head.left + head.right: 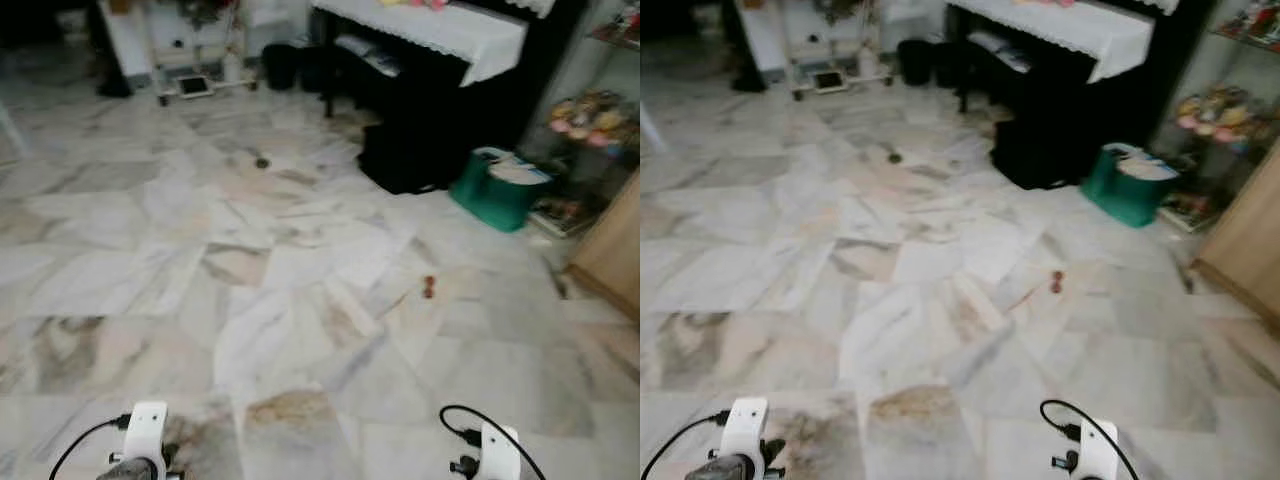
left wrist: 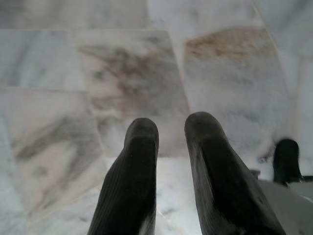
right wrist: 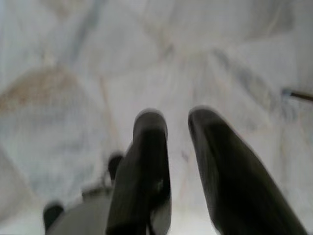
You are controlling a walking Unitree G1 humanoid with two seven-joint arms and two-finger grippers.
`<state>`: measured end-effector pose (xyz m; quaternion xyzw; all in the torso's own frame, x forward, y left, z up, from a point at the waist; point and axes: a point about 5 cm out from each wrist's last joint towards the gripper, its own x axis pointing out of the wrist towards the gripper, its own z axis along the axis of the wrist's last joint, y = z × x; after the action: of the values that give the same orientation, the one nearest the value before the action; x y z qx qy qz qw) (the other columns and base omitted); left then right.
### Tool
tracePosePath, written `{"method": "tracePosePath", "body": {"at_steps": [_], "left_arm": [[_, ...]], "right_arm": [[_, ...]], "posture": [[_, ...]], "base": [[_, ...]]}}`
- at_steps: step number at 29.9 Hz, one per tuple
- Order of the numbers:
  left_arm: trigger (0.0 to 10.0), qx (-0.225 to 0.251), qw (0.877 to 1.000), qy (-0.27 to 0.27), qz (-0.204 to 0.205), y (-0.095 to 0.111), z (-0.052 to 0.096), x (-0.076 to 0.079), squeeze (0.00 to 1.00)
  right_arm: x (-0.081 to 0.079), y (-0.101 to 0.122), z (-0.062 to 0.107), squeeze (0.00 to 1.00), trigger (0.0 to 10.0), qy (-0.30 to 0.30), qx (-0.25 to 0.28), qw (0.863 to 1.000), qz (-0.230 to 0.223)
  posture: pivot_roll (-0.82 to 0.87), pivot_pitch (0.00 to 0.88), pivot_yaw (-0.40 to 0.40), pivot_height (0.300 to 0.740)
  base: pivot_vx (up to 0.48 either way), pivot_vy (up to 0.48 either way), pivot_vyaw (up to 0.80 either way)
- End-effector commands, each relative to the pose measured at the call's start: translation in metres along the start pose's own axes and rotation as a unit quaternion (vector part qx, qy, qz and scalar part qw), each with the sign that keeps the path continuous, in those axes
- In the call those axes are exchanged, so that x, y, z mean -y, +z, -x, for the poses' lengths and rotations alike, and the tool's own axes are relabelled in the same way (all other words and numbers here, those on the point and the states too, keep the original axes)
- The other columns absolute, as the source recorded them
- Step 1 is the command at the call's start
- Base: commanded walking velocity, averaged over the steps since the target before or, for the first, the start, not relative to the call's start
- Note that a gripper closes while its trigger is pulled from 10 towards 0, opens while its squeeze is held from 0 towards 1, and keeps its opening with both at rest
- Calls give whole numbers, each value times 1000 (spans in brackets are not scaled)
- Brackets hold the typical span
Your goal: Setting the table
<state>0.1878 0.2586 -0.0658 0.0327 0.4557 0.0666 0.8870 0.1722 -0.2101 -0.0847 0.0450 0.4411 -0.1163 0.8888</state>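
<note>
Marble floor underfoot, both arms low and idle; no tableware or dining table can be made out.

Veined marble floor [image 1: 300,300] runs ahead to a black piano [image 1: 440,110] with a white lace cover, a green bin [image 1: 497,188] beside it, and a small reddish object [image 1: 428,287] lying on the tiles ahead, a little right of centre. Left gripper [image 2: 171,129] hangs over bare tile, fingers [image 2: 134,166] slightly apart, nothing between them. Right gripper [image 3: 176,122], blurred, is likewise slightly parted and empty. With no task item seen, its direction from either gripper, long axis and pointing cannot be given, nor which arm is nearer. Judgement: robot is in transit; the next move is finding the table or items, not reaching.
</note>
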Motion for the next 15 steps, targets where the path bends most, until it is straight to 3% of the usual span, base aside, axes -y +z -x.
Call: {"method": "tracePosePath", "body": {"at_steps": [1,9,12,15], "left_arm": [[10000,-11,1000,-12,8,-9,0,10,0],[10000,-25,999,-21,-39,-20,2,13,0],[10000,4,999,-21,-37,-2,-1,15,0],[10000,10,999,-22,-30,2,-2,18,0]], "right_arm": [[4,-12,3,0,10000,-5,-13,1000,-4],[2,-28,8,0,10000,-1,-25,1000,5],[-5,-22,6,0,10000,21,-17,999,31],[-3,-19,5,0,10000,21,-14,999,39]], "posture": [[114,0,-21,740],[50,0,-17,740],[57,0,-47,740],[72,0,-47,740]], "base": [[0,0,-781],[0,0,-773],[0,0,-769],[0,0,-769]]}}
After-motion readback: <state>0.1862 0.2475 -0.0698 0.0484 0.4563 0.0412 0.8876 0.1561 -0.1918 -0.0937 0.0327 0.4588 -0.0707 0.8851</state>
